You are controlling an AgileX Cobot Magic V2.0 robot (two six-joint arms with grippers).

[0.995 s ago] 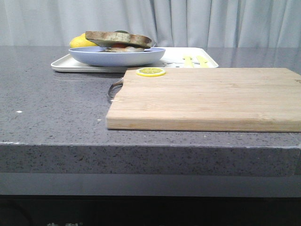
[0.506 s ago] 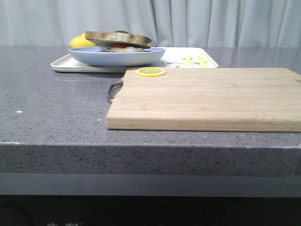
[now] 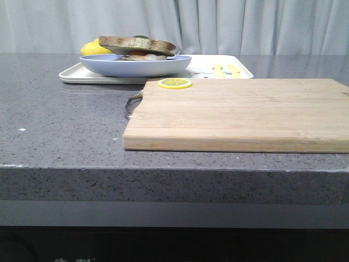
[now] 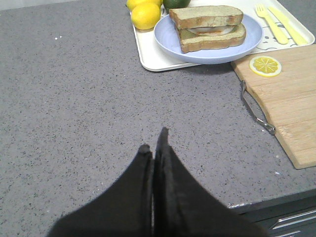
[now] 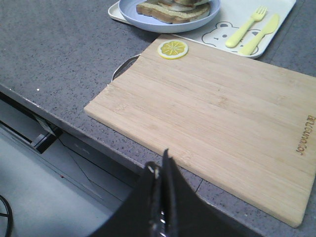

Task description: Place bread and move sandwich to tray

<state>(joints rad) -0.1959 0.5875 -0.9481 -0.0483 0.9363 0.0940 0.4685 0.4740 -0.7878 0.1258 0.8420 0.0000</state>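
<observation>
Both our hands, left hand (image 4: pixel 154 143) and right hand (image 5: pixel 160 165), sit closed and empty; sandwich (image 4: pixel 207 27) rests plated on the tray (image 4: pixel 148 54).

A wooden cutting board (image 5: pixel 212 123) lies flat on the grey speckled countertop (image 4: pixel 74 108), just ahead of the right claw and off to the far right of the left one. A metal handle (image 4: pixel 256 109) sits at the board's short edge. A yellow lemon slice (image 5: pixel 173 49) rests on the board's far corner, well ahead of the right claw. Beyond it lie a pale yellow fork (image 5: pixel 245 26) and knife (image 5: pixel 261 32) side by side. Whole lemons (image 4: pixel 144 15) sit far ahead of the left claw. A pale curtain (image 3: pixel 229 24) hangs behind.
</observation>
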